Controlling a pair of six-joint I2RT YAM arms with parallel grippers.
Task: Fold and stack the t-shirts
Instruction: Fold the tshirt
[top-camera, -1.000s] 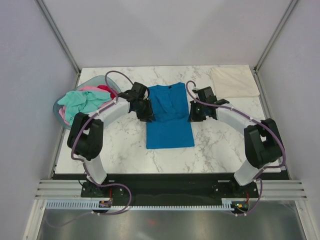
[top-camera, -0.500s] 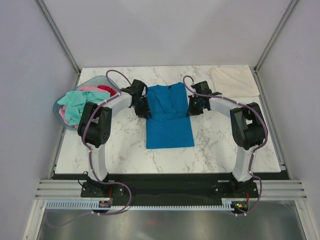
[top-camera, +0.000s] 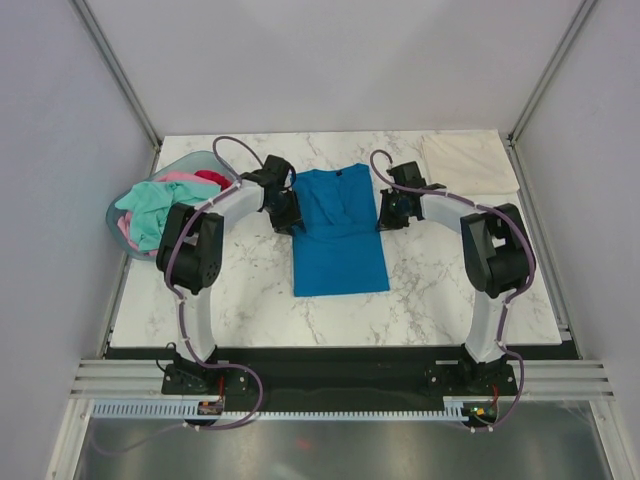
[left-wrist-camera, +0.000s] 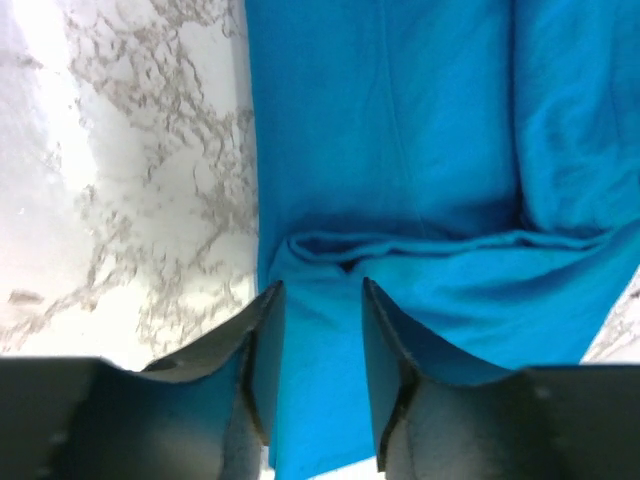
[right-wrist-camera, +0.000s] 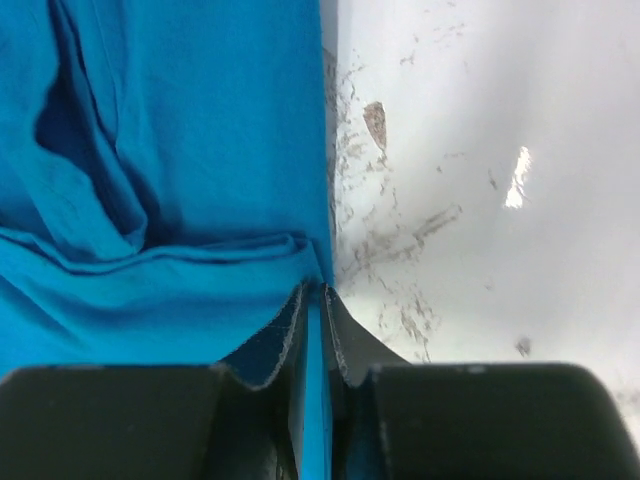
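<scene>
White marble table (top-camera: 440, 290), veined grey, boxed in by plain grey walls (top-camera: 330, 60) with metal corner posts (top-camera: 115, 70). Black rail along the near edge under the arm bases.

Blue t-shirt (top-camera: 338, 235) lies flat between the two grippers. Its long axis runs near-to-far, collar at the far end, hem towards the arm bases. The sleeves are folded in, so the outline is a narrow rectangle. A rumpled crease crosses it at the level of the grippers.

Left gripper (top-camera: 287, 215) is at the shirt's left edge. In the left wrist view its fingers (left-wrist-camera: 258, 370) stand apart, a moderate gap with blue cloth showing between and under them and no pinch. Marble is just left of them.

Right gripper (top-camera: 388, 213) is at the shirt's right edge. In the right wrist view its fingers (right-wrist-camera: 285, 340) are nearly together, a thin strip of the blue edge nipped in the slit. Bare marble is just right of them.

Cream t-shirt (top-camera: 468, 163) is folded flat beyond and right of the right gripper, at the far right corner, well apart from it.

Basket (top-camera: 188, 159) sits left of the left gripper, near the table's left edge. In it lie a mint green t-shirt (top-camera: 160, 200) on top, a pink t-shirt (top-camera: 180, 178) and a red t-shirt (top-camera: 213, 180), all crumpled.

Count: five t-shirts (one blue, one cream, one mint, one pink, one red), one basket, two grippers.
</scene>
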